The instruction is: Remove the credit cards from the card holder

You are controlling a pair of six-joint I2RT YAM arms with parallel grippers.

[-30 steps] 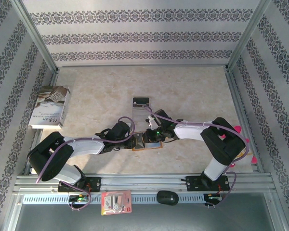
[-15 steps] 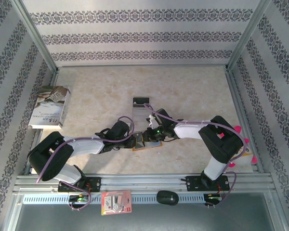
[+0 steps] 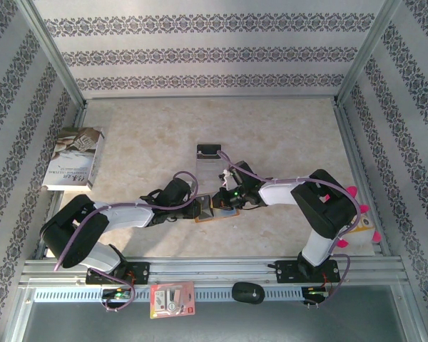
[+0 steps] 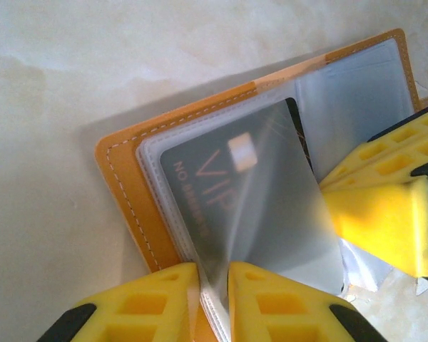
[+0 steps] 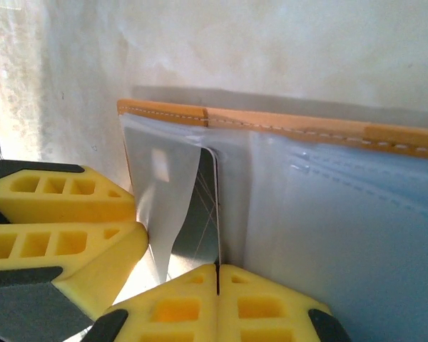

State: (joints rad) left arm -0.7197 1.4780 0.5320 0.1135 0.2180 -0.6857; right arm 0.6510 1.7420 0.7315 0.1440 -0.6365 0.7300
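left wrist: left tool (image 4: 212,276) clamps card holder (image 4: 121,174) sleeve, credit card (image 4: 207,189) lettering ahead; right wrist: right tool (image 5: 217,274) pinched together on the card's edge.

Card holder (image 3: 217,216) partly hidden
Covered mid-frame by left claw (image 3: 202,208) and right claw (image 3: 225,201); credit card (image 4: 214,192) lettering washed out by glare.

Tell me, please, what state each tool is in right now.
Left tool: closed on a clear sleeve of the wallet.
Right tool: closed on the card.
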